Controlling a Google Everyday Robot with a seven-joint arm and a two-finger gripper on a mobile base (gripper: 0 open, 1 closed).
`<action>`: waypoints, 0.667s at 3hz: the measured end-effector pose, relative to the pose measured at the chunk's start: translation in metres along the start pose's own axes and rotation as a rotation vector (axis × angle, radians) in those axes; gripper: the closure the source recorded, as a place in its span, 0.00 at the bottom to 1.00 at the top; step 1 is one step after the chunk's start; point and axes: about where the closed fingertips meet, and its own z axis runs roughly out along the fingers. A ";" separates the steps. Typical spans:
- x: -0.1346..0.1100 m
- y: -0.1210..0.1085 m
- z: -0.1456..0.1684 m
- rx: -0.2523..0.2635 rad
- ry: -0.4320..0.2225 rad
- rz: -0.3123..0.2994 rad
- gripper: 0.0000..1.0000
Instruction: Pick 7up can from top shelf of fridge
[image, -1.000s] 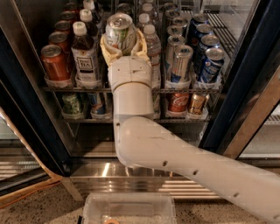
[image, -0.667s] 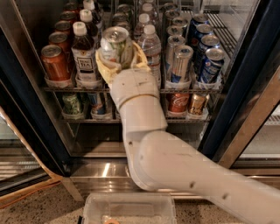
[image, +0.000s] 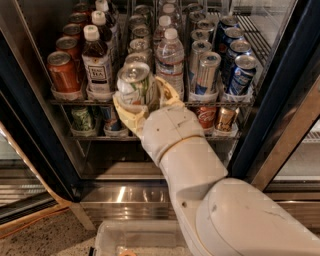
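The 7up can (image: 134, 86) is tilted in the gripper (image: 144, 100), whose 2 fingers (image: 122, 111) pinch its sides. It is just in front of the top shelf (image: 235, 104) of the fridge (image: 30, 130), beside a tea bottle (image: 96, 65).

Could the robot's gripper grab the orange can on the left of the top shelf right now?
Probably not yet. The gripper is full: it is shut around the 7up can, in front of the top shelf. The orange can stands off to the side, with a tea bottle between them.
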 end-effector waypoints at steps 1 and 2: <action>0.022 0.005 -0.022 -0.059 0.095 -0.004 1.00; 0.018 0.022 -0.026 -0.123 0.100 0.060 1.00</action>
